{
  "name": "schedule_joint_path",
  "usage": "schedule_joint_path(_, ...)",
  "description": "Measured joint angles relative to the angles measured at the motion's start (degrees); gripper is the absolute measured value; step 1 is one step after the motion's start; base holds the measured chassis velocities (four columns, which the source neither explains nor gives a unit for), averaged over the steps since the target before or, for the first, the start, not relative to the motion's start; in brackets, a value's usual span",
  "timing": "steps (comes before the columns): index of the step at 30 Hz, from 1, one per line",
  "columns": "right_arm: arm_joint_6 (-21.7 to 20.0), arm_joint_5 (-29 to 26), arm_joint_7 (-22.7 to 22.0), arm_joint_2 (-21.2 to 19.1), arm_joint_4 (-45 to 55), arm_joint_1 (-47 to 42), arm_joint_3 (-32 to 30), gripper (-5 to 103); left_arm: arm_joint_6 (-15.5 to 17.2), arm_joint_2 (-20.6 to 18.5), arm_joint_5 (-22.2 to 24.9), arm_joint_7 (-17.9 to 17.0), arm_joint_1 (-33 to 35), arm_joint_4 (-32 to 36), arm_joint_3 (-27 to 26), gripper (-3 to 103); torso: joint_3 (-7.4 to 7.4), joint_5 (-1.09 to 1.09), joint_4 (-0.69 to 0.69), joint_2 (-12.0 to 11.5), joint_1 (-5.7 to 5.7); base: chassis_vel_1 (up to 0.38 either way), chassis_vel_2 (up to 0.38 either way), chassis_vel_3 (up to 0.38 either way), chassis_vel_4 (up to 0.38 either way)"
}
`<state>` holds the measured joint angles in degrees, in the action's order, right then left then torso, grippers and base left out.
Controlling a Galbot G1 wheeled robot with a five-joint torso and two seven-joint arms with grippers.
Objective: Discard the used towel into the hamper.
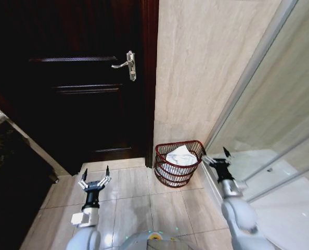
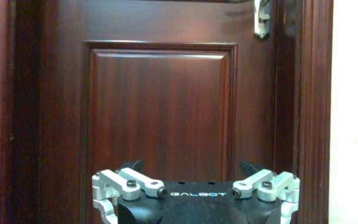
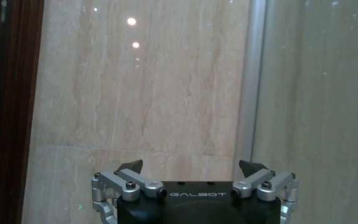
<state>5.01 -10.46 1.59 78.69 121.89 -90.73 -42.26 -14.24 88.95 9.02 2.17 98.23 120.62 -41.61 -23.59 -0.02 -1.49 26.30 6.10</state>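
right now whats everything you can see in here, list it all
hamper: one, dark reddish-brown wire, on the floor in the corner between door and glass
towel: one, white, lying inside the hamper
door: one, dark brown wood, shut, ahead on the left
door handle: one, silver lever, at the door's right edge
wall: beige tile, behind the hamper
glass partition: one, silver-framed, on the right
floor: beige tiles
left gripper: open, empty, facing the door
right gripper: open, empty, beside the hamper's rim
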Motion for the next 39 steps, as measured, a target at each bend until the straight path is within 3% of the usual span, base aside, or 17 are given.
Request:
schedule_joint_path(6, 1.77, 0.12, 0.80, 1.36, 0.55, -4.17, 0.01, 100, 6.83, -2.11, 0.48, -1.11, -1.53, 3.27, 1.70, 100, 0.00, 0.01, 0.02, 0.00, 0.00, 0.000, 0.000, 0.000, 0.000)
schedule_joint_path(14, 2.53, 1.96, 0.29, 3.78, -0.56, -3.37, 2.56, 100, 9.10, -3.92, 2.02, -1.02, -4.37, 1.36, -0.24, 100, -0.01, 0.01, -0.02, 0.00, 0.00, 0.000, 0.000, 0.000, 0.000)
schedule_joint_path(23, 5.11, 2.00, -0.17, 6.70, -0.51, -6.37, 1.81, 100, 9.09, -8.29, 6.25, -0.05, -5.89, -0.39, -0.11, 100, -0.01, 0.01, 0.00, 0.00, 0.00, 0.000, 0.000, 0.000, 0.000)
schedule_joint_path(39, 5.79, 3.10, -0.90, 7.53, 1.23, -5.55, 2.55, 100, 5.76, -5.86, 5.70, 0.61, -4.70, 1.33, 0.79, 100, -0.01, 0.01, 0.00, 0.00, 0.00, 0.000, 0.000, 0.000, 0.000)
